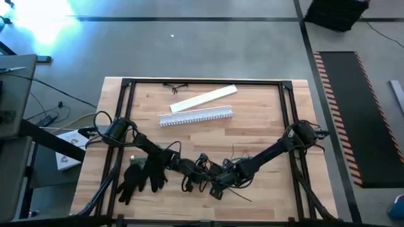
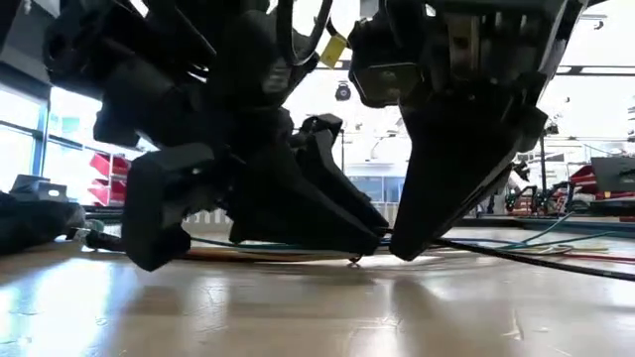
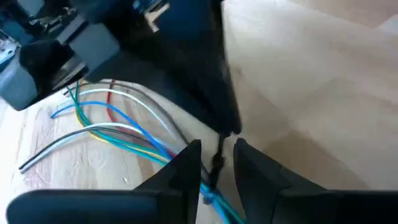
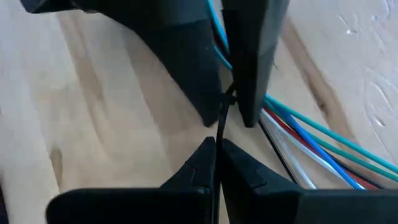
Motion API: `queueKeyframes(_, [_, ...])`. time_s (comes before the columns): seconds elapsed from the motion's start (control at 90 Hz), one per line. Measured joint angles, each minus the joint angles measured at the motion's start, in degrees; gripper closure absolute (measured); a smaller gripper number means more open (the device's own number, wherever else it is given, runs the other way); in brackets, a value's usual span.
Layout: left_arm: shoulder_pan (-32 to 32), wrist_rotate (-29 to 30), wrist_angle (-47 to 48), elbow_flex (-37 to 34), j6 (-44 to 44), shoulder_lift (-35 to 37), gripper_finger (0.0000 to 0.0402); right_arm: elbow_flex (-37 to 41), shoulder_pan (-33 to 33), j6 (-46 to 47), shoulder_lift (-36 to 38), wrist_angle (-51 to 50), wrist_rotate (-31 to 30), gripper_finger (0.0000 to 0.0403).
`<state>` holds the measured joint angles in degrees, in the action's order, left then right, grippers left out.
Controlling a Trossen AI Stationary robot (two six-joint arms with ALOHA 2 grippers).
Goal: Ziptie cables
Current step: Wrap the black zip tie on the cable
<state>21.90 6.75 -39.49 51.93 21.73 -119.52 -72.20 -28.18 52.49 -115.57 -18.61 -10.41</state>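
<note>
Two end effectors low over wooden table (image 1: 252, 120); cables (image 3: 118, 127) between.

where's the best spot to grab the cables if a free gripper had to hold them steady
Grip the cables where they run side by side, just before they fan apart, probably coming from above since they lie flat on the table. The left gripper already crowds the gathered end.
</note>
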Motion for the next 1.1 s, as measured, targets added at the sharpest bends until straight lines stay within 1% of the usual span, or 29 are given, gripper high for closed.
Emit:
queueKeyframes(0.222, [0.0,1.1,0.8,0.1,0.0,0.0,0.0388,0.0,0.0,0.0,0.0,0.0,0.0,0.0402])
queueKeyframes(0.278, [0.1,1.1,0.9,0.1,0.0,0.0,0.0395,0.0,0.0,0.3,0.0,-0.1,0.2,0.0402])
queueKeyframes(0.422, [0.3,1.4,2.7,0.2,-1.2,0.2,0.0397,0.0,-1.0,1.6,0.0,-0.5,0.1,0.0402])
queueKeyframes(0.544, [0.1,1.9,6.2,-0.2,-2.8,0.3,0.0399,-0.1,-3.2,5.5,0.1,-3.0,-0.7,0.0402])
queueKeyframes(0.689, [-0.2,2.4,4.5,-2.1,-3.7,0.3,0.04,-0.2,-6.4,11.6,0.2,-8.1,-1.5,0.0402])
queueKeyframes(0.822, [-0.2,2.4,4.3,-2.2,-3.9,0.3,0.04,-0.1,-8.5,13.7,0.9,-9.9,-5.0,0.0403])
queueKeyframes(0.978, [-0.2,2.3,4.8,-1.7,-3.7,0.3,0.0401,-0.1,-8.8,14.1,3.7,-9.8,-9.8,0.0401])
queueKeyframes(1.033, [-0.2,2.3,4.8,-1.6,-3.7,0.3,0.0401,-0.1,-8.2,13.4,3.9,-8.3,-10.9,0.0394])
queueKeyframes(1.1, [-0.2,1.9,4.8,-1.5,-3.6,0.2,0.0401,-0.1,-7.3,12.2,3.5,-5.8,-11.3,0.0374])
